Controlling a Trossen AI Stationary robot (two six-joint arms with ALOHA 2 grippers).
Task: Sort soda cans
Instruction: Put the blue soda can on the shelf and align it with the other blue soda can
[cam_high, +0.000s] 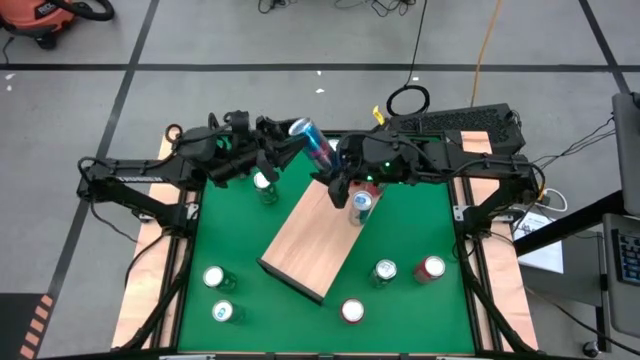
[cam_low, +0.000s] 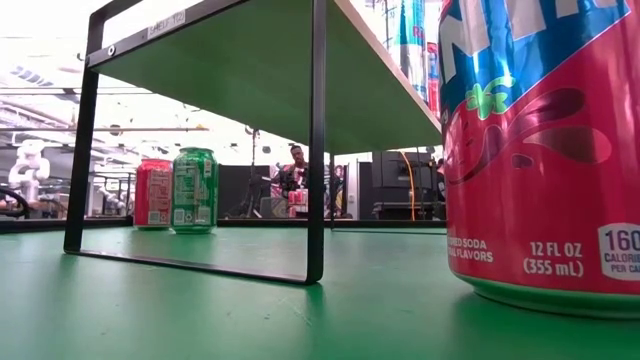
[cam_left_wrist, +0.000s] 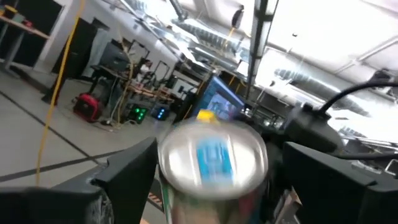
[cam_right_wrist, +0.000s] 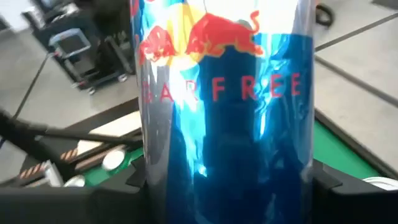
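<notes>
Above the green worktop (cam_high: 410, 250) we see the tall blue-and-silver metal can (cam_high: 313, 144) lying tilted between both arms — right end effector (cam_high: 336, 176) clamps its lower end, left end effector (cam_high: 276, 140) spread wide at its top.

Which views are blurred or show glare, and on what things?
Left wrist view: the silver can top is smeared by motion blur, and the bright ceiling is washed out. Right wrist view: the blue can fills the picture with streaky reflections. Low view: the red can is very near and cut off by the frame. High view: even light, soft shadows.
</notes>
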